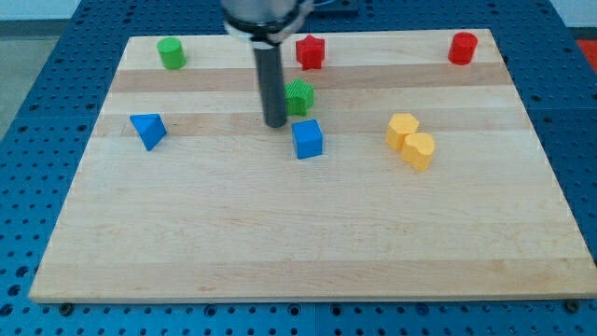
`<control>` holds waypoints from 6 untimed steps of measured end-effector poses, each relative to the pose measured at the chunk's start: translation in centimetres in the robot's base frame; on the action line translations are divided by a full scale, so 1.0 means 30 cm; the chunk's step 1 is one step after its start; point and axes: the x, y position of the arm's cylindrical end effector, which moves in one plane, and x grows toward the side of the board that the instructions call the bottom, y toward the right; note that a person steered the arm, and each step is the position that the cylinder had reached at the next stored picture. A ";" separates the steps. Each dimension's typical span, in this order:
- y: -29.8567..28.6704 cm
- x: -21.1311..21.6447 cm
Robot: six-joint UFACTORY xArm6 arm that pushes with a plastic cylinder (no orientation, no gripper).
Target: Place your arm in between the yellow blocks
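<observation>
Two yellow blocks sit touching at the view's right of centre: one yellow block [403,129] upper left and a second yellow block [419,150] lower right of it. My tip [274,122] is at the lower end of the dark rod, well to the left of the yellow blocks. It stands just left of a green star block [300,96] and just up-left of a blue cube [307,139].
A blue triangular block [148,130] lies at the left. A green cylinder [171,52] is at the top left, a red star block [310,51] at top centre, a red cylinder [462,48] at top right. The wooden board [298,233] ends at blue pegboard.
</observation>
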 end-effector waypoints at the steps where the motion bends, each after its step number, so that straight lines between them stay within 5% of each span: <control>1: 0.173 0.000; 4: 0.578 -0.012; 6: 0.595 0.143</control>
